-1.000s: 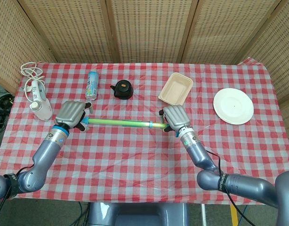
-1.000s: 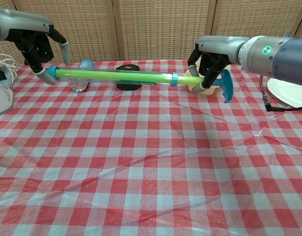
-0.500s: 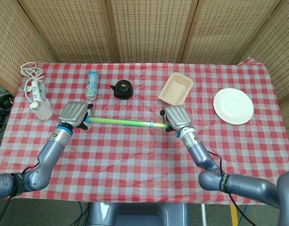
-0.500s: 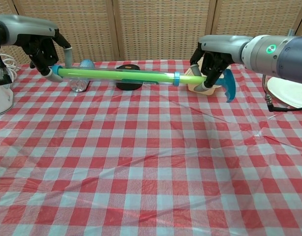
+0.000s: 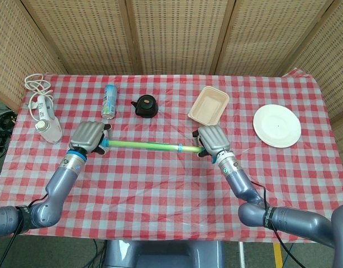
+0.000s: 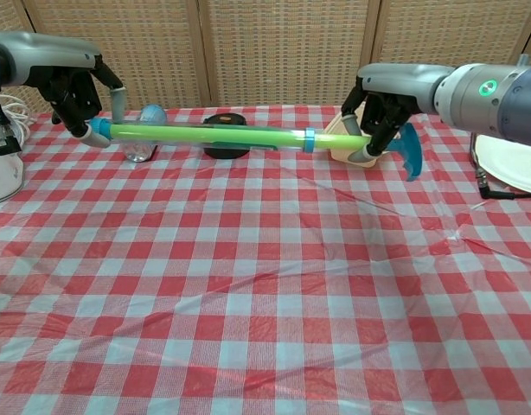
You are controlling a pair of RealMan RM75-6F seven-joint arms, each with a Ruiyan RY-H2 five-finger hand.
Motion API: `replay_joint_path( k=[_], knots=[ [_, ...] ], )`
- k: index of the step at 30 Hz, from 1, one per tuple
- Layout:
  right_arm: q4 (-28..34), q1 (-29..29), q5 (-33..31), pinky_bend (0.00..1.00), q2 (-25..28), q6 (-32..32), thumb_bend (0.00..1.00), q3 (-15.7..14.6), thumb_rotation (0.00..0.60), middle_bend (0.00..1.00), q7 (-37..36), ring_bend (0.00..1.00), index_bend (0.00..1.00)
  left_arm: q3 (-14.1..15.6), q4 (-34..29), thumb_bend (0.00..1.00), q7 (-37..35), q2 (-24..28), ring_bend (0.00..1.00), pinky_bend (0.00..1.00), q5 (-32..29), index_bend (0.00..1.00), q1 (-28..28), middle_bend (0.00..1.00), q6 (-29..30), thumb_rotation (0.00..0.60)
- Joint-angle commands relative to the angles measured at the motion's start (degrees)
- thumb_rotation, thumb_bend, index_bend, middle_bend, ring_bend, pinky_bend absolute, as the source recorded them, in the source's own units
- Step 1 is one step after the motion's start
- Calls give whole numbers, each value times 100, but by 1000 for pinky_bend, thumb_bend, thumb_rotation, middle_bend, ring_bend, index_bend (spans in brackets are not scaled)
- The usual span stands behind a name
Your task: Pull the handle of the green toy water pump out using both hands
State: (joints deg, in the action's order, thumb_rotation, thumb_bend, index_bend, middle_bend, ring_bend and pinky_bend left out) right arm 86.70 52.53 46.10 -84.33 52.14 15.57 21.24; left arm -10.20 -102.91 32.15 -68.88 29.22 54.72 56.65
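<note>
1. The right hand (image 6: 380, 111) is wrapped around the pale green rod just inboard of the blue handle (image 6: 409, 151). Over the last second it has drifted outward to the robot's right, and the handle has gone with it.
2. The left hand (image 6: 73, 93) grips the opposite, blue-capped end of the green toy water pump (image 6: 209, 135). It has shifted slightly inward and a touch lower in the chest view, while its grip has closed further.
3. The blue collar (image 6: 308, 139) where the rod leaves the barrel now shows a slightly longer stretch of rod between it and the right hand than a second ago. This suggests the handle is sliding out, though only by a little so far.
4. Judged from this, the pull is under way but not finished. Much of the stroke probably remains inside the barrel, so the hands would need to keep separating along the pump's own line.
5. The pump is held above the checked worktop (image 5: 160, 184), in front of the black kettle-like toy (image 5: 145, 106) and the tan tray (image 5: 209, 105).
6. Its long axis runs nearly level, left to right across the robot. The capped end points to the robot's left, and the handle end to its right sits a shade nearer the robot in the head view.
</note>
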Motion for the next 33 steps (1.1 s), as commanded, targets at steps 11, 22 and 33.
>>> replay_joint_path(
  k=[11, 22, 33],
  knots=[
    [-220, -149, 75, 536, 79, 65, 482, -128, 600, 1000, -89, 1000, 813, 262, -88, 363, -280, 155, 749, 610, 326, 642, -307, 832, 36, 600],
    [-265, -240, 69, 536, 194, 134, 482, -154, 600, 1000, -54, 1000, 813, 464, -12, 362, -522, 224, 749, 610, 606, 644, -583, 832, -4, 600],
    [-238, -316, -56, 536, 348, 199, 480, -149, 600, 1000, 51, 1000, 814, 498, -147, 363, -729, 508, 749, 610, 938, 645, -793, 832, 7, 600]
  ],
)
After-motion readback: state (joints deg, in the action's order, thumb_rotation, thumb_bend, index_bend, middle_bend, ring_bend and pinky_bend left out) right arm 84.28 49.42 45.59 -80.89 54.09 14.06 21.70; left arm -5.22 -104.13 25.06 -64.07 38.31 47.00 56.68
